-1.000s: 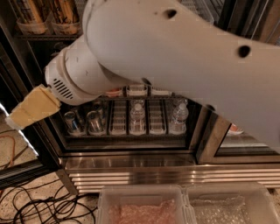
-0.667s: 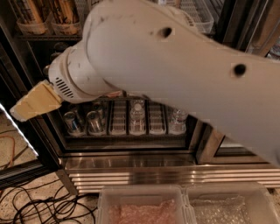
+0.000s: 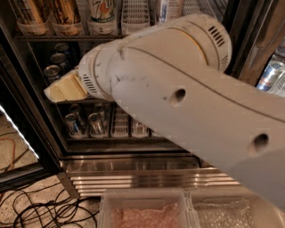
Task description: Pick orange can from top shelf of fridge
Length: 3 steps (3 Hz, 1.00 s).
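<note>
Two orange cans (image 3: 26,11) (image 3: 64,12), tall and gold with dark streaks, stand in clear front cups at the left of the top shelf (image 3: 67,38) of the fridge (image 3: 242,40). A white-and-green 7UP can (image 3: 102,10) stands to their right. My gripper (image 3: 62,89) shows as a cream-coloured tip at the end of the big white arm (image 3: 178,93). It hangs below the top shelf, under the orange cans, in front of the middle rack, and holds nothing that I can see. The arm hides most of the fridge's middle.
An empty white lattice lane (image 3: 136,13) and another can (image 3: 169,8) are on the top shelf. Dark cans (image 3: 57,60) sit on the middle rack, silver-topped cans (image 3: 84,124) lower down. Below are the ribbed steel base (image 3: 133,176), plastic bins (image 3: 142,209) and floor cables (image 3: 35,209).
The gripper has moved up and to the right, closer to the top shelf. The arm has swung down across the right side of the view.
</note>
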Each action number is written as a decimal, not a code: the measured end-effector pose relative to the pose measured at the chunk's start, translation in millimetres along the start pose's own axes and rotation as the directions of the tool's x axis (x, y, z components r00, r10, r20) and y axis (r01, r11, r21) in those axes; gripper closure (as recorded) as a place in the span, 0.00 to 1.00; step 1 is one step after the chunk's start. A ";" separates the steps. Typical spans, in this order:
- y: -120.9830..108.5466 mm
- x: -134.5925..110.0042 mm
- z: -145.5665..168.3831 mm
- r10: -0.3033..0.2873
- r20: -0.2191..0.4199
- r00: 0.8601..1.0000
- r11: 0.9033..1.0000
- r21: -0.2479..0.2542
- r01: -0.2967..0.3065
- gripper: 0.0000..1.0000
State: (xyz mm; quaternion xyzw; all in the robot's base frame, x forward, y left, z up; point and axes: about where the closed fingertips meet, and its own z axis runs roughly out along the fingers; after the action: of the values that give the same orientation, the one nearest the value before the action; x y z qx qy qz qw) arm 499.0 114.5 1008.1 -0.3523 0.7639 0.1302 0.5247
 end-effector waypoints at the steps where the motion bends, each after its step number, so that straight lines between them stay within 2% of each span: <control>1: -5.6 -6.2 -2.8 0.001 0.009 1.000 0.999 0.035 -0.002 0.00; 2: -1.8 -13.7 -4.6 -0.001 0.033 0.999 1.000 0.029 0.000 0.00; 3: -1.7 -34.0 2.3 0.023 0.125 0.992 0.999 0.028 -0.027 0.00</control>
State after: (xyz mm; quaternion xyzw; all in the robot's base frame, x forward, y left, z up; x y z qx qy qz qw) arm 508.6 128.2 1037.7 -0.3262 0.7359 0.1472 0.5748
